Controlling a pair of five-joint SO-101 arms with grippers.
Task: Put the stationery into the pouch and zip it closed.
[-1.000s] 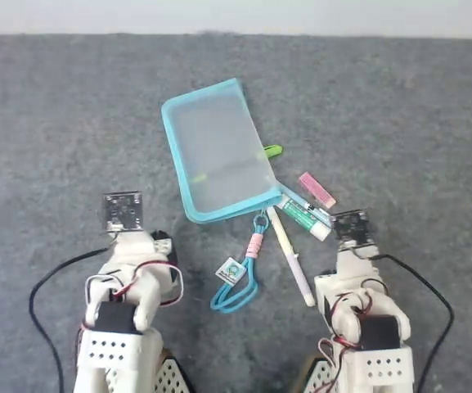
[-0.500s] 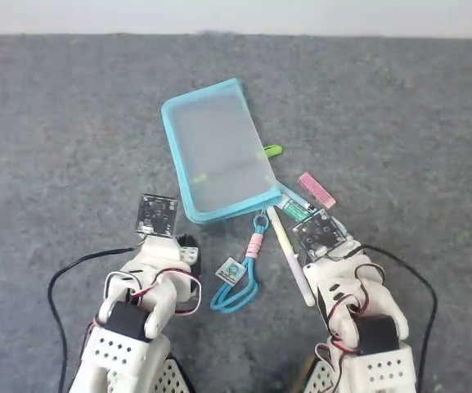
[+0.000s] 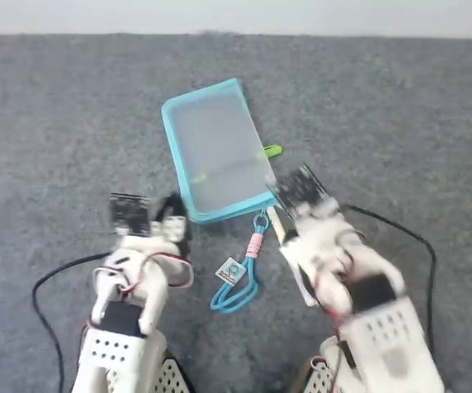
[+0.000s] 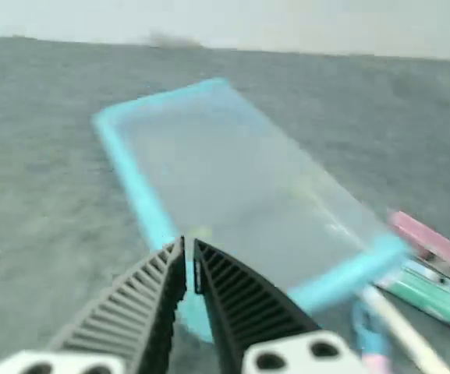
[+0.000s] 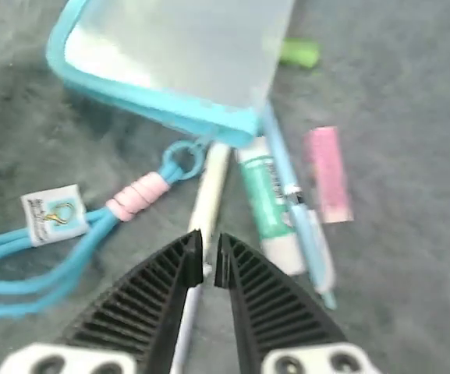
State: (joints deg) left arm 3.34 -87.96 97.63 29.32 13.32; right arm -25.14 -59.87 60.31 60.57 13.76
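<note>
Barely begun, judging by the layout. Spread over the grey carpeted table (image 3: 399, 106): teal-edged translucent pouch (image 3: 215, 151), flat, near the middle, no item plainly inside, zip state unreadable.

Above the pouch's near corner, left gripper (image 4: 189, 248), fingers drawn to a narrow slit, holding nothing. Low over the loose stationery just beside the pouch's other near corner, right gripper (image 5: 209, 238), fingers likewise almost together, empty, white pen (image 5: 209, 195) directly beneath the tips.

Blue lanyard (image 3: 236, 295) with its tag, ringed to the pouch corner and trailing toward the arms, between the two of them. Then, side by side and close together: white pen, green-and-white glue stick (image 5: 267, 210), blue pen (image 5: 299, 218), with the pink eraser (image 5: 327, 173) slightly apart. Small green cap (image 3: 273, 151) poking out past the pouch's long edge; under or inside, hard to say.

Left to do, apparently: nearly everything. Each item into the pouch, then the zip.

As for room: plenty of bare table beyond the pouch and to both sides, far edge well off. Tight only around the pouch's near end, with lanyard, pen and both grippers crowded together. Worth minding the strap when closing on the pen, and the glue stick lying just beside it.
</note>
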